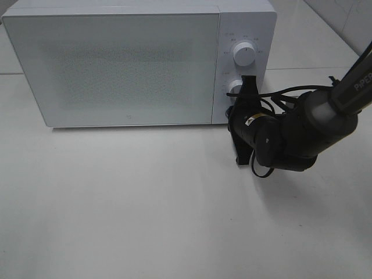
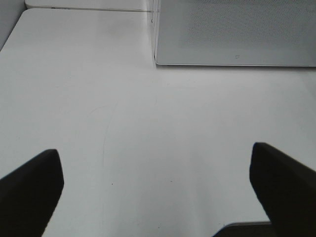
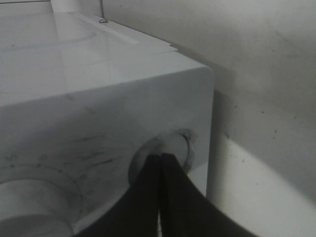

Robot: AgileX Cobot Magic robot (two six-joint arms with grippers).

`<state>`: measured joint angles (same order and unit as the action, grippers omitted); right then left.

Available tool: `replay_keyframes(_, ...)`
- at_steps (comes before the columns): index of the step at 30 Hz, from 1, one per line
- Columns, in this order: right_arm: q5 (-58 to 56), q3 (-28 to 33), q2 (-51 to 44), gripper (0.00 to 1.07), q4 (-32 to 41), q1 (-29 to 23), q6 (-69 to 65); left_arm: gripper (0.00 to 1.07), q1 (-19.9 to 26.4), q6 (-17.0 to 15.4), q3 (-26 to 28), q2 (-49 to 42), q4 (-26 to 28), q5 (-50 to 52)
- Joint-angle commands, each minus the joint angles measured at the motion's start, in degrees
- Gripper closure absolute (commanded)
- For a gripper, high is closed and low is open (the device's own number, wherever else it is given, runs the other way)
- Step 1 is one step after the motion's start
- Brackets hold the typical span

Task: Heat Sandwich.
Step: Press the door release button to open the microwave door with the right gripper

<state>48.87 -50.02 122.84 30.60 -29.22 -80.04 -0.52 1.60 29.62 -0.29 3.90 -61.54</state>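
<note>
The sandwich is out of view. A white microwave (image 1: 128, 64) stands at the back of the table with its door closed. My right gripper (image 1: 248, 84) is shut, and its tips rest against the lower knob (image 1: 234, 87) of the control panel. The right wrist view shows my right gripper (image 3: 160, 157) with both fingers pressed together, tips on the lower knob (image 3: 183, 143). In the left wrist view my left gripper (image 2: 157, 190) is open over bare table, with nothing between its fingers.
The upper knob (image 1: 243, 54) sits above the one being touched. Cables loop around the right arm's wrist (image 1: 273, 102). The white table (image 1: 145, 203) stretches in front of the microwave. The microwave's front corner (image 2: 157, 49) lies ahead of the left gripper.
</note>
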Motion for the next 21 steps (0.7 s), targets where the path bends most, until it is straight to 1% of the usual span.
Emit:
replay_keyframes(1,5.1,-2.7,0.5,1.07,0.9,0.5,2.3,0.1,0.3,-0.4,-0.1,-0.3,-0.1,0.2)
replay_keyframes(5,6.4,-4.0,0.9,1.07,1.8,0.5,3.5,0.1,0.3,-0.4,-0.1,-0.3,-0.1,0.2)
replay_keyframes(12,12.8,-7.6,2.5,1.07,3.3,0.5,6.4,0.1,0.3,-0.4,-0.1,-0.3,-0.1,0.2)
replay_keyframes(14,12.9,-8.3,2.7,1.07,3.4,0.6,6.5,0.1,0.3,-0.4,-0.1,-0.3,-0.1,0.2)
replay_keyframes(15,13.2,-10.1,3.2,1.07,3.3,1.0,6.8,0.1,0.3,-0.4,-0.1,-0.3,-0.1,0.2)
replay_keyframes(17,13.4,-11.4,3.5,1.07,3.3,1.2,7.2,0.1,0.3,-0.4,-0.1,-0.3,-0.1,0.2)
replay_keyframes(21,13.3,-12.1,3.5,1.07,3.3,1.2,8.0,0.1,0.3,-0.4,-0.1,-0.3,-0.1,0.2)
